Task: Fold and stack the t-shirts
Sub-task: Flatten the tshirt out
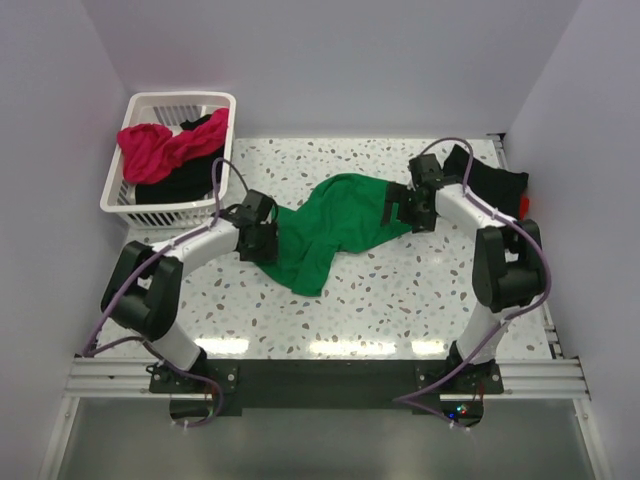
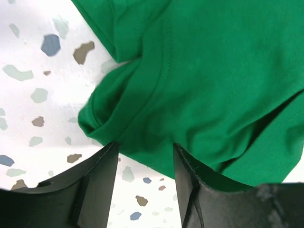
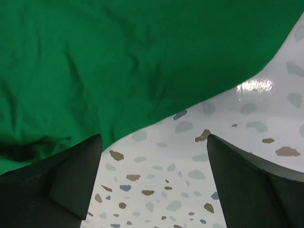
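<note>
From above, the black t-shirt at the right is partly hidden behind the right arm. A red scrap beside it is too small to identify. In the basket, a second black t-shirt lies partly under the magenta-pink t-shirt. Both wrist views cut off the green t-shirt at their edges.

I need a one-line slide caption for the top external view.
Left end effector and right end effector flank a crumpled green t-shirt on the speckled table; white basket beyond.
</note>
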`<action>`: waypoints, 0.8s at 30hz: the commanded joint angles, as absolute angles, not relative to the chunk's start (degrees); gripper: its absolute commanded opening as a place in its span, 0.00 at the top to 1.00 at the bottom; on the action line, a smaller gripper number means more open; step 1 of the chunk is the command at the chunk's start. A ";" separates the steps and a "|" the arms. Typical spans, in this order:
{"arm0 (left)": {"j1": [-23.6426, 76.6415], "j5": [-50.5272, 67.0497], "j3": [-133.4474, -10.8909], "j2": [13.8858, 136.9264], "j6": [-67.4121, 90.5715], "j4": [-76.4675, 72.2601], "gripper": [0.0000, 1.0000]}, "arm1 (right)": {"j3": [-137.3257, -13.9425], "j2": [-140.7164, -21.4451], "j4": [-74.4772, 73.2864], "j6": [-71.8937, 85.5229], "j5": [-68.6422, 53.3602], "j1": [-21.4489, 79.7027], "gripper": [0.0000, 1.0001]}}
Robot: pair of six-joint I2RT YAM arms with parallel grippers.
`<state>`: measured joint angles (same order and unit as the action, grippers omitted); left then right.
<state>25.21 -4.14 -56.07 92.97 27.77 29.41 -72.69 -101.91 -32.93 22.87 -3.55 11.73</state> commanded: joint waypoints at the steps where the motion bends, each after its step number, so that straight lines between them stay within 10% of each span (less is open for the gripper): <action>1: 23.21 -4.40 -58.89 94.65 26.28 29.97 0.45 | -78.30 -104.76 -32.08 22.24 -0.18 11.78 0.06; 12: 20.22 1.93 -62.49 103.79 24.00 26.36 0.38 | -86.56 -114.87 -35.07 21.80 4.66 10.99 0.08; 17: 18.90 -1.22 -64.51 106.43 22.68 27.42 0.67 | -88.85 -118.65 -36.91 21.27 5.10 10.64 0.12; 24: 16.26 1.14 -70.74 108.45 21.62 27.77 0.99 | -89.30 -120.85 -38.76 19.87 3.69 10.37 0.49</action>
<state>17.21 0.89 -67.42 106.17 23.38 28.16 -88.29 -119.42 -36.67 21.02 3.79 10.74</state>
